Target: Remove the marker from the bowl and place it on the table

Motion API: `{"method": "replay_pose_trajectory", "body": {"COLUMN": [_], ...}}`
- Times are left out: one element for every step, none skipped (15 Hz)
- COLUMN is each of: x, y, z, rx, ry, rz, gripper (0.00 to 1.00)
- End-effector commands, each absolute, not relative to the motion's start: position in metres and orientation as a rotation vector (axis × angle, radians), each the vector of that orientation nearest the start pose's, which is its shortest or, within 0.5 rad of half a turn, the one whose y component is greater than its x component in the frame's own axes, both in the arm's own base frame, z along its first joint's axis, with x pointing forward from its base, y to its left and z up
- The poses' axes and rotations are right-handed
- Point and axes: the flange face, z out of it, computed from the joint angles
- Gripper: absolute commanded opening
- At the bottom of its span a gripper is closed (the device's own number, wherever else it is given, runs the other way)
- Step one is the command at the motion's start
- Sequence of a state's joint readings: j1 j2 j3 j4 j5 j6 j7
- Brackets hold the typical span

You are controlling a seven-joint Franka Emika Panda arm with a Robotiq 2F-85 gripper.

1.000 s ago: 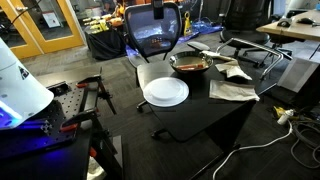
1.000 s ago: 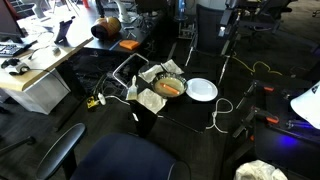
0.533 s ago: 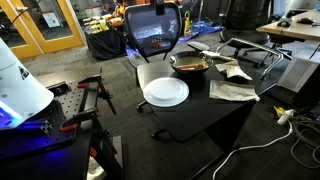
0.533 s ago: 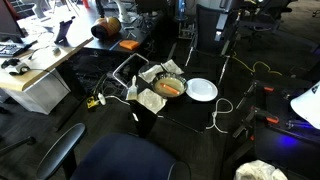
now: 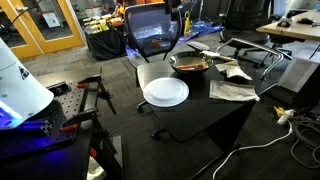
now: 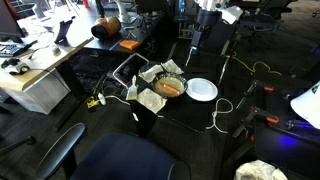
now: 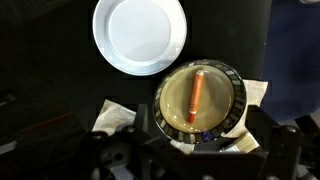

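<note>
The table (image 5: 195, 112), a black square-edged top, fills the middle of both exterior views and nearly all of the wrist view, where it gives a dark, plain backing on which everything light stands out. On it the white plate (image 7: 140, 35) sits in the upper centre of the wrist view, bare and apart from the bowl (image 7: 200, 97), which lies just below and right of it. The bowl rests partly on pale cloths (image 7: 114, 116) that poke out at its left and right sides, likely there to keep it from sliding. The gripper (image 7: 200, 152) shows only as dark, blurred shapes along the bottom edge of the wrist view, one finger at each side of the bowl's lower rim. The jaws look spread wide with nothing between them, though their tips are too smeared to be sure of the exact gap. Judging by how the bowl is centred under the camera, the wrist hangs high above it to line up a straight descent. The marker (image 7: 197, 92) lies inside the bowl, orange, running nearly top to bottom across its middle, so the fingers could close across its thin width. In the exterior views the marker is small but plain to see, and the arm (image 6: 210, 10) is cut off by the top edge.
</note>
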State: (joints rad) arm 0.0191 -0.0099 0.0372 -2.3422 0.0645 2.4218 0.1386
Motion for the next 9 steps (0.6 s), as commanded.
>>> {"method": "replay_pose_trajectory", "body": {"x": [0.546, 0.553, 0.559, 0.563, 0.567, 0.57, 0.573, 0.575, 0.578], "y": [0.049, 0.054, 0.059, 0.064, 0.069, 0.074, 0.08, 0.085, 0.09], "z": [0.318, 0.308, 0.299, 0.289, 0.279, 0.269, 0.259, 0.25, 0.242], "rx": [-3.114, -3.129, -3.143, -3.155, -3.166, -3.176, -3.183, -3.187, -3.186], "ry": [0.272, 0.288, 0.309, 0.33, 0.35, 0.358, 0.356, 0.355, 0.342], "rz": [-0.177, -0.181, -0.181, -0.174, -0.163, -0.142, -0.117, -0.104, -0.088], "gripper": [1.0, 1.0, 1.0, 1.0, 1.0, 1.0, 1.0, 1.0, 1.0]}}
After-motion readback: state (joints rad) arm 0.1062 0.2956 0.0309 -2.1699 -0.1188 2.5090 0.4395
